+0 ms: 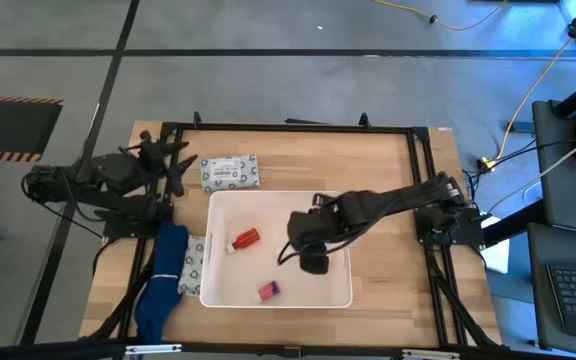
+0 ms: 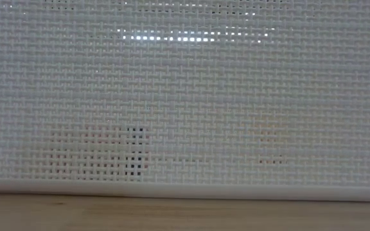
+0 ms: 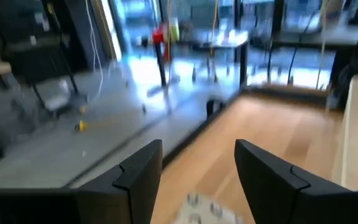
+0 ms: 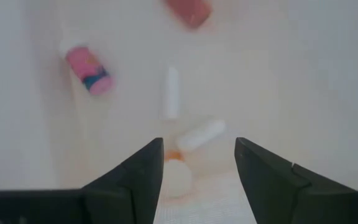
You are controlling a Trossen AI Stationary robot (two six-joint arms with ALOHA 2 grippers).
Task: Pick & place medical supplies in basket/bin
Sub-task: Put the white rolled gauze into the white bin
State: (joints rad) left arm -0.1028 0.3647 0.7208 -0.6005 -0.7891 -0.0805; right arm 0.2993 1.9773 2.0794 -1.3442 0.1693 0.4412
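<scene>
From overhead I see the white tub (image 1: 280, 203) lying with its long axis across the wooden table (image 1: 388, 170), left to right. Inside it, a white-capped red-orange vial (image 1: 245, 239) lies on its side, slanting roughly along the 2-to-8 o'clock line, toward the tub's left half. A pink vial (image 1: 268, 290) lies near the 6 o'clock wall, its long axis close to level.

My right wrist camera also shows two slim white tubes on the tub floor: one (image 4: 171, 93) running straight away from the fingers, the other (image 4: 201, 135) slanted, just beside it. The pink vial (image 4: 88, 70) shows there with a blue band.

The right arm reaches in from 3 o'clock, elbow bent, and its right gripper (image 1: 314, 262) hangs over the tub's right half. Its dark fingers stand parted with an empty gap, gripping nothing.

The left arm is folded at the table's 9 o'clock edge; the left gripper (image 3: 197, 177) has its fingers spread apart and empty, facing the room beyond the table.

A grey-white patterned soft packet (image 1: 230, 171) lies flat outside the tub at 11 o'clock, long axis left to right. Another packet (image 1: 194, 262) lies against the tub's left wall, beside a blue cloth (image 1: 164, 280).

The low camera is filled by the tub's woven-mesh wall (image 2: 185, 96).
</scene>
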